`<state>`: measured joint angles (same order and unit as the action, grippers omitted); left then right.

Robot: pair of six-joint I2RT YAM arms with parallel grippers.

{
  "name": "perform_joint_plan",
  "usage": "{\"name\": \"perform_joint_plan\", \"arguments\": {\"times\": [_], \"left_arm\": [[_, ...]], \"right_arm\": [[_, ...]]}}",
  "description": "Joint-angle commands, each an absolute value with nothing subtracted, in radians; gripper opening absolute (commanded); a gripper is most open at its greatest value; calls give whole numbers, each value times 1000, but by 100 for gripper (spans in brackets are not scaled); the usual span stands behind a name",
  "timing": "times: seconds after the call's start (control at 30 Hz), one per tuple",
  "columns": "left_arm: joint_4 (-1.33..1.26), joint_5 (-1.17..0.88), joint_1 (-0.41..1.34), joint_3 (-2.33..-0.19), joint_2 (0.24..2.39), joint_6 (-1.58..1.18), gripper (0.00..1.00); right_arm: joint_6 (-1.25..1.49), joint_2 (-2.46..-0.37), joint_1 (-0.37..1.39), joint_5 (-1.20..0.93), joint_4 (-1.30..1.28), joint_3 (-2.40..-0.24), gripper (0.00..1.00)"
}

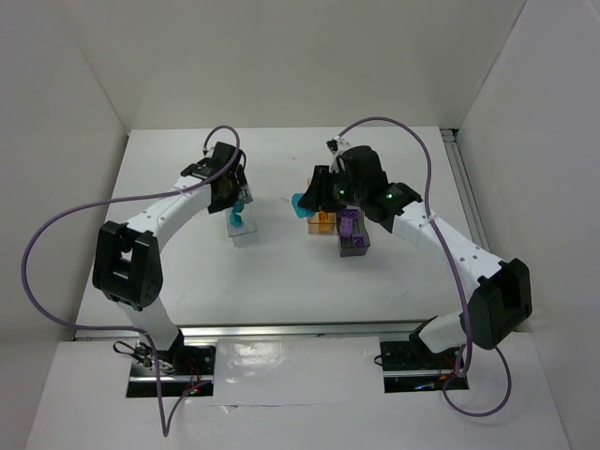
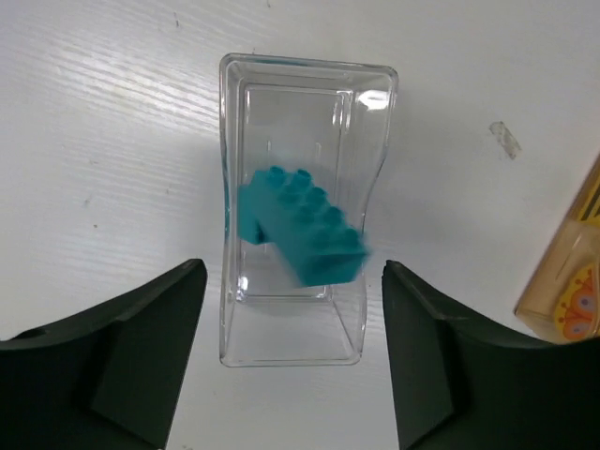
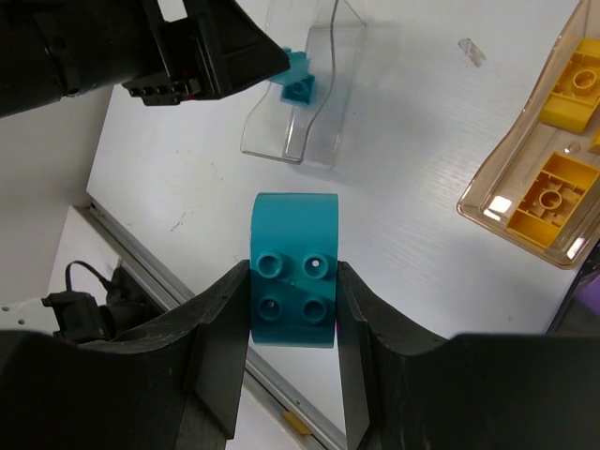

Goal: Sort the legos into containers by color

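Note:
My left gripper (image 2: 291, 366) is open above the clear container (image 2: 361, 281), which also shows in the top view (image 1: 242, 231). A teal lego (image 2: 305, 225), blurred, is in mid-air over that bin, apart from both fingers. My right gripper (image 3: 292, 319) is shut on a teal lego with a rounded end (image 3: 293, 281), held above the table; it shows in the top view (image 1: 302, 203). The orange-tinted container (image 3: 534, 178) holds yellow legos (image 3: 548, 192). The dark grey container (image 1: 353, 236) holds a purple lego (image 1: 350, 225).
The left arm's wrist (image 3: 141, 52) hangs over the clear container in the right wrist view. The orange container's corner (image 2: 567, 281) lies to the right of the clear one. A metal rail (image 1: 300, 328) runs along the table's near edge.

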<state>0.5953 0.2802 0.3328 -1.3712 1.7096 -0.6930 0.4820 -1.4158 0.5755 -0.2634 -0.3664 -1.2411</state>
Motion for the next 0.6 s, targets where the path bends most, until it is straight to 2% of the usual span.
{"name": "perform_joint_plan", "arguments": {"times": [0.0, 0.03, 0.1, 0.23, 0.33, 0.57], "left_arm": [[630, 310, 322, -1422, 1720, -710, 86], [630, 310, 322, -1431, 1709, -710, 92], [630, 301, 322, -1451, 1672, -701, 97], [747, 298, 313, -1555, 1580, -690, 97], [830, 400, 293, -1614, 1458, -689, 97], [884, 304, 132, -1531, 1180, -675, 97]], "right_arm": [[485, -1411, 577, -255, -302, -1246, 30], [485, -1423, 587, -255, -289, -1246, 30], [485, -1454, 610, -255, -276, -1255, 30], [485, -1551, 676, -235, -253, -1321, 30], [471, -1679, 739, -235, -239, -1431, 30], [431, -2027, 795, -146, -293, -1765, 30]]}}
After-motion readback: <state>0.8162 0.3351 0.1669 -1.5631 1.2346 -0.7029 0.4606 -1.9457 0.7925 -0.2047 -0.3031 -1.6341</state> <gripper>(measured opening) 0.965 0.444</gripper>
